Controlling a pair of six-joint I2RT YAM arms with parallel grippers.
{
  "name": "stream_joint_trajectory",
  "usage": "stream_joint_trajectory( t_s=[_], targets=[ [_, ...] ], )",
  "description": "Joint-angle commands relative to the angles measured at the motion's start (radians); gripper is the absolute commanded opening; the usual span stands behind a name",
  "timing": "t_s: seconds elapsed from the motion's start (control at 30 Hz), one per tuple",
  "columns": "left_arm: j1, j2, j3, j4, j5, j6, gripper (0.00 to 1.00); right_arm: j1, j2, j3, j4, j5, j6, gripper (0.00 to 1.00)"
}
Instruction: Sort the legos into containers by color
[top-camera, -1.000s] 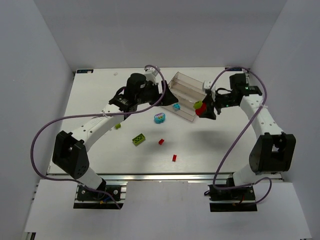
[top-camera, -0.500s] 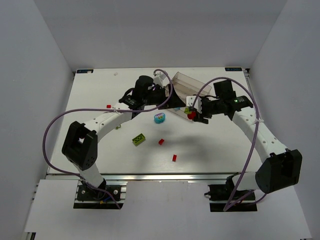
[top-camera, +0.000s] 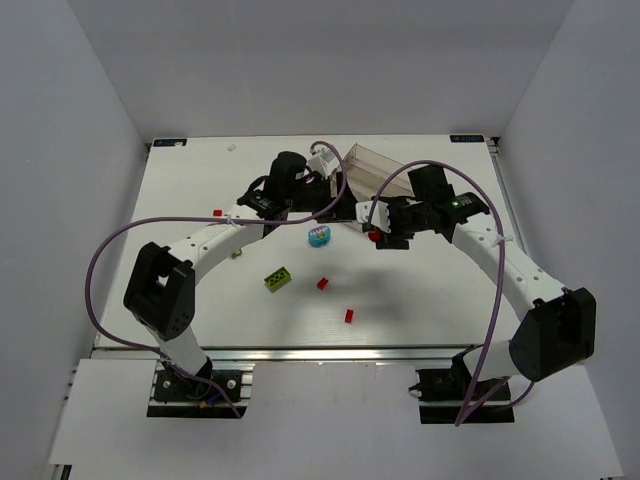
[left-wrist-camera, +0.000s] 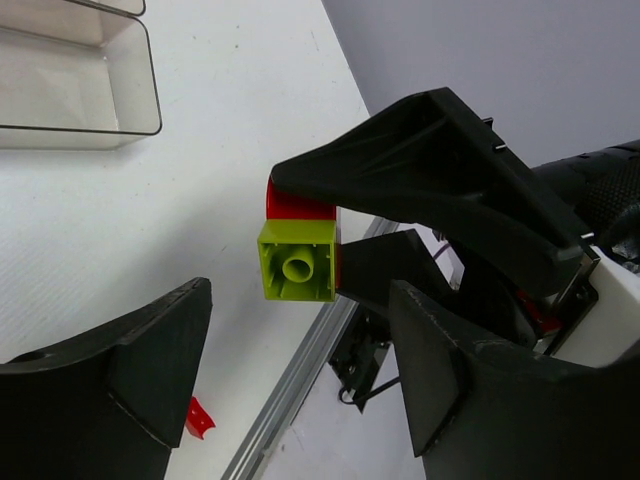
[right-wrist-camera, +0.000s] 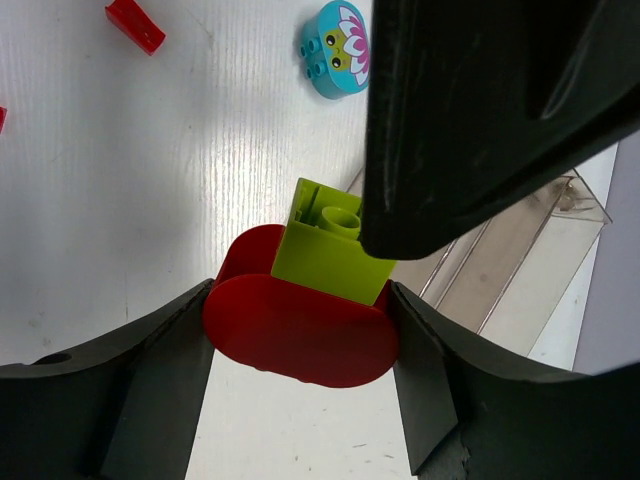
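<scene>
The right gripper (top-camera: 386, 230) is clamping both fingers on a red rounded lego (right-wrist-camera: 300, 335) with a lime green lego (right-wrist-camera: 330, 245) stuck on top, the clear tray (right-wrist-camera: 510, 260) lying just beyond its fingertips to one side. The left gripper (top-camera: 338, 204) is holding its fingers (left-wrist-camera: 150, 350) wide apart and empty, facing that pair, which is sitting just ahead of the gap between them. A cyan lego (right-wrist-camera: 338, 48) and a small red lego (right-wrist-camera: 135, 25) are lying on the table (top-camera: 180, 180) ahead of the right gripper.

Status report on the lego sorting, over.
Left gripper open, empty. Right gripper shut on joined red and lime green plastic bricks, beside the clear plastic tray. Left fingers close alongside, crowding the approach.
</scene>
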Motion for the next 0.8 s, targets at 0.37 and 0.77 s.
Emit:
stream_joint_trajectory(
  t_s=[0.37,0.77],
  targets=[
    [-0.005,0.060,0.069,-0.030,0.082,0.021,0.71,0.028,0.009,0.043,0.033,-0.017,0.000,0.00],
    [-0.014,0.084,0.088,-0.037,0.096,0.020,0.59,0.030,0.010,0.040,0.046,-0.028,0.017,0.00]
  ],
)
